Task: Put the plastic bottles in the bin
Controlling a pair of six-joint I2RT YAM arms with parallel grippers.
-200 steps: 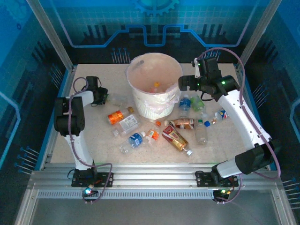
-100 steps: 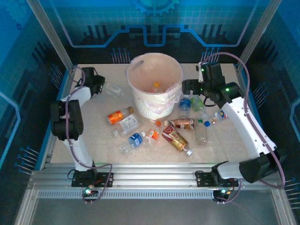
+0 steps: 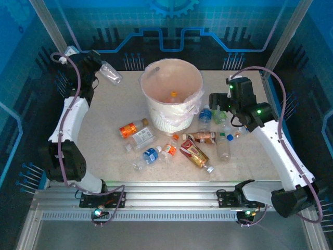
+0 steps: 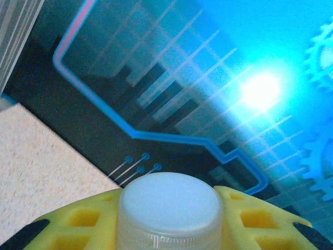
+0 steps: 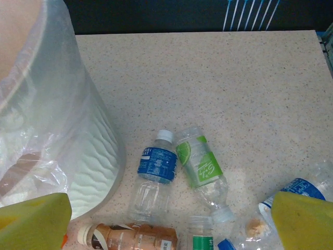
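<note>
progress looks early: one orange-capped bottle (image 3: 173, 96) lies inside the bin (image 3: 149, 75), while most of the plastic bottles are spread on the tabletop (image 3: 104, 135) in front of the bin and to its right. left jaws are clamped on a clear bottle (image 3: 111, 72), held in the air well to the left of the bin and not yet over its opening. in the left wrist view its white cap (image 4: 170, 208) sits between the yellow fingers (image 4: 96, 219). right jaws stand wide apart and empty, high and just right of the bin. they are above a blue-label bottle (image 5: 154, 177) and a green-label bottle (image 5: 200, 165) that lie side by side near the bin's wall. in front of the bin lie an orange-label bottle (image 3: 127, 129), a brown-label bottle (image 3: 203, 137) and a red-label bottle (image 3: 193, 152), among others. by my judgement one drop is close, and roughly ten pickups are left.
</note>
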